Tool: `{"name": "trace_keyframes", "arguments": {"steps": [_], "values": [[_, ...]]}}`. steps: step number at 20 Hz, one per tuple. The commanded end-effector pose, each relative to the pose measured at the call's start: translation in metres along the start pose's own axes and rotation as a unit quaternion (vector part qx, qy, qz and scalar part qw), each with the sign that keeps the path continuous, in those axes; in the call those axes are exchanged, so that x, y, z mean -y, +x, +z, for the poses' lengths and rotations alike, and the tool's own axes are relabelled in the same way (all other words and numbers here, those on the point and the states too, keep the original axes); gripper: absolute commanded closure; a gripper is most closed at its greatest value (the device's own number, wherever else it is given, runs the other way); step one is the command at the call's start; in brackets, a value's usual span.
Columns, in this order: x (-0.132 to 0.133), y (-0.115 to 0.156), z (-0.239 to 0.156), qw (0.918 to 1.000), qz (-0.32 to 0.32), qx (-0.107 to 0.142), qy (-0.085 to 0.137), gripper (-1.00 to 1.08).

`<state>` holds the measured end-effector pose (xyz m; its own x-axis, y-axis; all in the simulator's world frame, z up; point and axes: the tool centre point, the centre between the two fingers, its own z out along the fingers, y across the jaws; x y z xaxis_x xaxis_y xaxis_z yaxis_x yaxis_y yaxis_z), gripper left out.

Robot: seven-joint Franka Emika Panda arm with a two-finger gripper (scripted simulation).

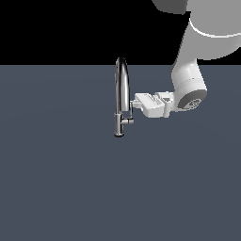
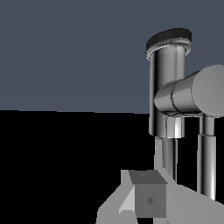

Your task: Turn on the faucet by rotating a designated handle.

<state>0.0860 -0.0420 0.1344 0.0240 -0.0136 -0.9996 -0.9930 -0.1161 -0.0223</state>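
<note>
The chrome faucet (image 1: pixel 121 89) stands upright on the grey floor, its handle (image 1: pixel 128 121) jutting toward the exterior view's right.

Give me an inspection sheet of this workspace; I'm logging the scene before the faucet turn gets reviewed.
Surface: flat dark grey-blue floor, bare around the faucet.
Job's things: chrome faucet stands upright; its handle sticks out low on the exterior view's right.
Clutter: nothing seen.
Grippers: the gripper lies level, close beside the spout and above the handle; whether it touches, or is open or shut, cannot be told.
Cables: nothing seen.
Surroundings: plain black background; white arm enters from the exterior view's upper right.
</note>
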Motion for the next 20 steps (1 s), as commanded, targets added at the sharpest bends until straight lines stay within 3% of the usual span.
{"name": "trace_keyframes", "arguments": {"steps": [1, 7, 20], "values": [[0.001, 0.005, 0.001, 0.9999, 0.006, 0.007, 0.007, 1.08], [0.001, 0.006, 0.002, 0.9999, 0.007, 0.008, 0.007, 1.08], [-0.025, -0.001, 0.002, 0.9999, 0.007, 0.008, 0.008, 1.08]]}}
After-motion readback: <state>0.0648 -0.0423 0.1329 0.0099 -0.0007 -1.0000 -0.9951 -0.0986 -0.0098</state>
